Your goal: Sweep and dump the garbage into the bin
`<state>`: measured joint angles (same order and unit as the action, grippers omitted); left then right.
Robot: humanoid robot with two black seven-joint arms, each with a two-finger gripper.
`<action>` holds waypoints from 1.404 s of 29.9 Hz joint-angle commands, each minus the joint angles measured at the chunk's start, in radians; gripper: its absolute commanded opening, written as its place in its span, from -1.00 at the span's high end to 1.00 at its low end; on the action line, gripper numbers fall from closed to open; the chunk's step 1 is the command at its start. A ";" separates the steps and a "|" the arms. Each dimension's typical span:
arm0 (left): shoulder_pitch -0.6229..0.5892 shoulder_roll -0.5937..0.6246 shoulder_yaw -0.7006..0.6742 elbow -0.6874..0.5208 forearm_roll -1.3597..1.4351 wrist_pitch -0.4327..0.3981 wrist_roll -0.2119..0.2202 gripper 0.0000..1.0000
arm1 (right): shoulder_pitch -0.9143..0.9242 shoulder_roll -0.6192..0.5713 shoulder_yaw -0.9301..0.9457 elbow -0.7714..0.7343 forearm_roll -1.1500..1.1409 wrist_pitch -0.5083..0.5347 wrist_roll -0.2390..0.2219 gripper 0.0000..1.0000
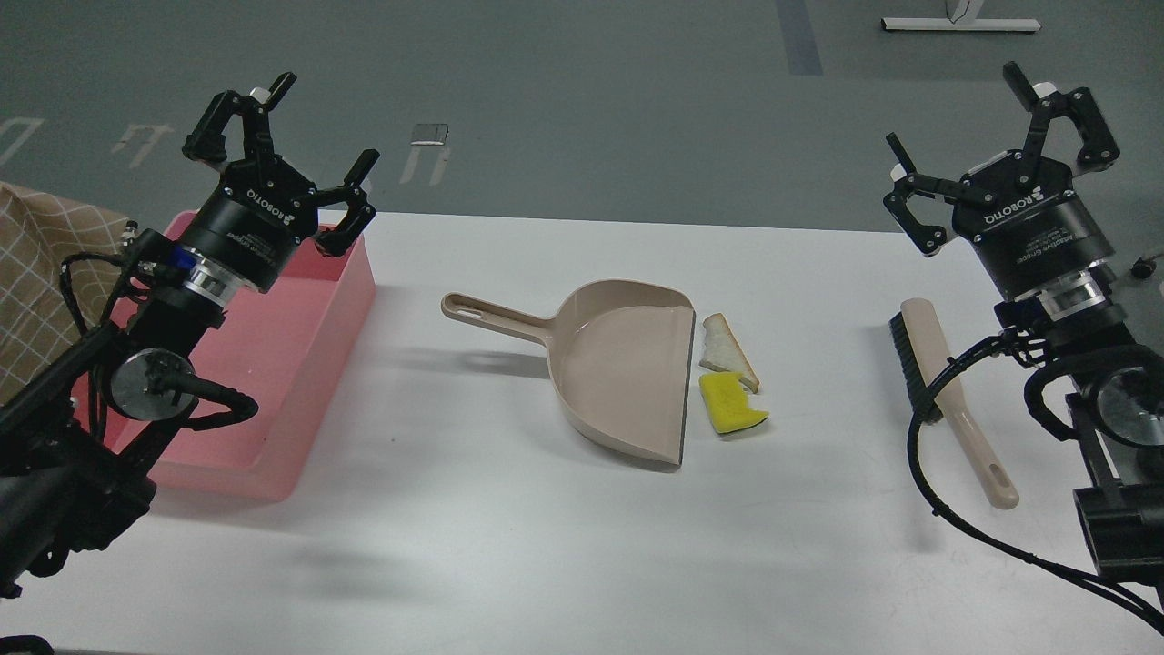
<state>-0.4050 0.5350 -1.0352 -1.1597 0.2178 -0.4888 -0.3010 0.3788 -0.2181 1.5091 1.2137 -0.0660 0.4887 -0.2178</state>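
Two garbage scraps lie on the white table just right of the dustpan's mouth: a whitish bread slice (pixel 725 350) with tan crust, and a yellow sponge chunk (pixel 730 404) in front of it. The beige dustpan (pixel 621 367) lies flat mid-table, handle pointing left. A beige brush (pixel 948 395) with black bristles lies at the right. The pink bin (pixel 300 357) sits at the left. My left gripper (pixel 320 125) is open, raised above the bin's far end. My right gripper (pixel 958 109) is open, raised above the table's far right, beyond the brush. Both hold nothing.
A tan checked cloth (pixel 41 264) sits at the far left beside the bin. My left arm covers much of the bin's left side. Black cables hang from my right arm near the brush. Grey floor lies beyond the table's far edge.
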 commanded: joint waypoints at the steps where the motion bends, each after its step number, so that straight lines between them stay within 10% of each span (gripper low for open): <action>1: -0.006 -0.001 0.009 0.002 0.000 0.000 -0.003 -0.96 | 0.000 0.000 -0.001 0.001 0.000 0.000 0.000 -1.00; 42: -0.012 0.011 -0.008 0.000 0.002 0.000 -0.004 -0.96 | 0.002 0.000 0.000 0.006 0.002 0.000 0.000 -1.00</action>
<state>-0.4173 0.5429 -1.0440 -1.1597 0.2179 -0.4887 -0.3037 0.3804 -0.2180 1.5081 1.2193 -0.0646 0.4887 -0.2178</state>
